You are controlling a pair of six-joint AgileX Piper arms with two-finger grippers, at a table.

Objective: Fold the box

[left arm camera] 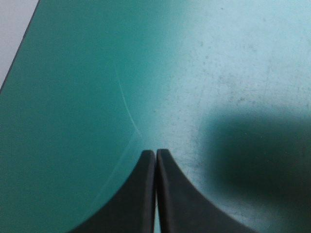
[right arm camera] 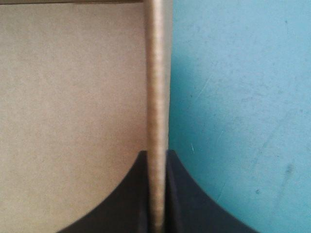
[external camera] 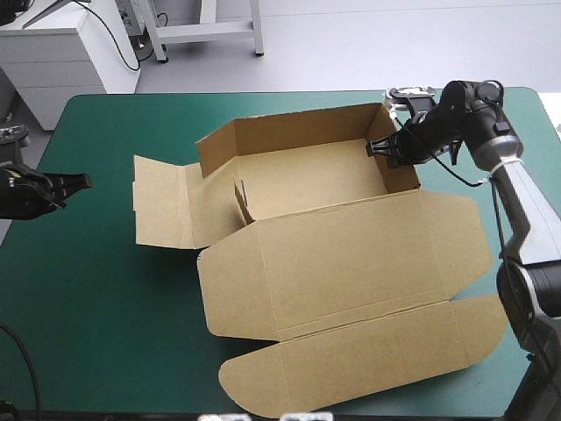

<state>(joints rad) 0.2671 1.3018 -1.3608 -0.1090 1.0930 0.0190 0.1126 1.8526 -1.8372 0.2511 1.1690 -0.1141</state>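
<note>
The brown box [external camera: 307, 189] lies mid-table as an open tray, its back and right walls raised and its wide lid [external camera: 351, 263] flat toward the front. At the left a side flap [external camera: 162, 202] lies flat. My right gripper [external camera: 383, 146] is shut on the box's right wall near the far right corner; in the right wrist view that wall's edge [right arm camera: 158, 97] runs straight between my fingers [right arm camera: 156, 158]. My left gripper [external camera: 83, 181] hovers near the table's left edge, well clear of the box, shut with nothing in it [left arm camera: 156, 153] over bare teal-green cover.
The lid's tuck flap [external camera: 368, 360] reaches close to the table's front edge. Bare teal-green cover [external camera: 96, 289] lies left of the box and in a strip behind it. The right arm [external camera: 517, 202] stretches along the table's right side.
</note>
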